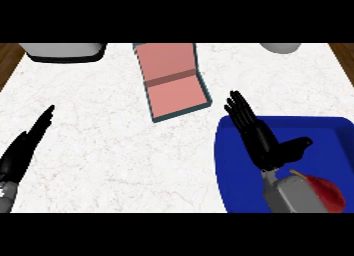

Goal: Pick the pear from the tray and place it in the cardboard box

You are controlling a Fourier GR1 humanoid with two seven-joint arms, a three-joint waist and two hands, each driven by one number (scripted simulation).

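Observation:
A blue tray (232,165) sits at the lower right of the counter. In its near right part lies the pear (327,194), dark red and rounded, partly hidden behind my right forearm. My right hand (260,141) hovers open over the tray's left half, fingers straight and pointing away past the far rim, thumb spread to the right. The hand is apart from the pear, which lies beside the wrist. The box (174,80), pink inside with a teal rim, lies tilted at the top centre. At the left edge my left hand (21,150) rests open, fingers straight.
A grey and white appliance (63,51) on a dark base stands at the top left. A white rounded object (279,47) shows at the top right. Bare marble counter (121,150) lies between the box, the tray and my left hand. Wooden edges flank the counter.

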